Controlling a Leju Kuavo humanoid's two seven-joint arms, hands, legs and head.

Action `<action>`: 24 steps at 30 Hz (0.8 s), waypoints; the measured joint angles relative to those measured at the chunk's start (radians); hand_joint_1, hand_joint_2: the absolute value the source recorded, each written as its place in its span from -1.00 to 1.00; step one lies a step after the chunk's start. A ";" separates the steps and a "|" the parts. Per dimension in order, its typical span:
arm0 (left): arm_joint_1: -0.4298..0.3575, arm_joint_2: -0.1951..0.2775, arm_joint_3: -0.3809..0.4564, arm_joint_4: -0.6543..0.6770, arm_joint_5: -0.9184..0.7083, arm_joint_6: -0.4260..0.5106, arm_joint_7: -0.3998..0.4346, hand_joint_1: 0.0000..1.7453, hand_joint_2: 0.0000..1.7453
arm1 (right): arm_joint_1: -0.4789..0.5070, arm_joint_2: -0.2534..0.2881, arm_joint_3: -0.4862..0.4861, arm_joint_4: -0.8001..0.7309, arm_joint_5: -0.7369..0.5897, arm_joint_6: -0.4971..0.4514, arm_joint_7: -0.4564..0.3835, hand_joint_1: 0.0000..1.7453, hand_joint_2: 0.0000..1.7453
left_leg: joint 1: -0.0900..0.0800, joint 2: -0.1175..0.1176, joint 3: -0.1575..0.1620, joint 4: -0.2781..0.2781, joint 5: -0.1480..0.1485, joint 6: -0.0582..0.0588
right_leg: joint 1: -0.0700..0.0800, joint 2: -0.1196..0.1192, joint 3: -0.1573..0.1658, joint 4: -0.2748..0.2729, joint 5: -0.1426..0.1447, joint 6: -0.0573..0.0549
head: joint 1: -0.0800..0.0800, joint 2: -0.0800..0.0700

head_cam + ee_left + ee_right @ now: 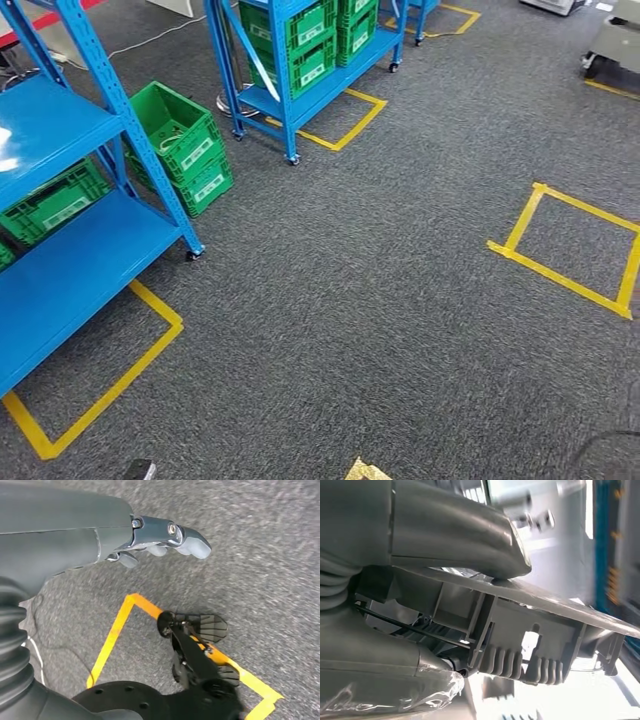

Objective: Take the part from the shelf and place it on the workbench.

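Note:
A grey plastic part [531,635], a flat plate with ribs and clips on its underside, is held in my right hand [433,530]. The thick thumb presses on the plate's flat side and another finger [388,670] lies under the ribbed side. My left hand [151,535] hangs over the grey carpet, fingers stretched out and holding nothing. In the head view a blue shelf [68,260] stands at the left, with a green crate [56,200] on its lower level.
Two stacked green crates stand by the near shelf's wheeled leg. A second blue wheeled shelf [317,95] with green crates stands further back. Yellow tape squares [573,250] mark the grey carpet. Grey equipment [615,40] sits at the far right.

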 joint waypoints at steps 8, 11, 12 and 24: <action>-0.005 0.003 0.007 0.000 0.007 -0.008 0.001 -1.00 1.00 | -0.026 -0.055 -0.076 0.031 0.093 -0.084 -0.043 1.00 -1.00 | 0.007 0.030 0.037 -0.086 0.023 0.023 | -0.003 -0.044 -0.068 0.112 -0.058 0.044 | 0.011 0.000; -0.002 0.003 0.008 0.000 0.007 -0.009 0.003 -1.00 1.00 | -0.033 -0.063 -0.081 0.043 0.085 -0.083 -0.036 1.00 -1.00 | 0.007 0.057 0.036 -0.086 0.023 0.023 | -0.010 -0.076 -0.131 0.268 -0.123 0.057 | 0.014 0.000; -0.002 0.002 0.008 0.000 0.007 -0.009 0.004 -1.00 1.00 | -0.033 -0.068 -0.086 0.049 0.080 -0.080 -0.028 1.00 -1.00 | 0.008 0.065 0.037 -0.086 0.022 0.022 | -0.013 -0.079 -0.123 0.261 -0.112 0.060 | 0.014 0.000; -0.004 0.009 0.014 0.000 -0.018 -0.014 -0.049 -1.00 1.00 | -0.071 -0.308 -0.180 0.350 0.270 0.113 0.164 1.00 -1.00 | 0.000 0.048 -0.027 0.078 -0.091 -0.019 | -0.013 -0.070 0.019 -0.003 -0.019 0.008 | 0.007 0.000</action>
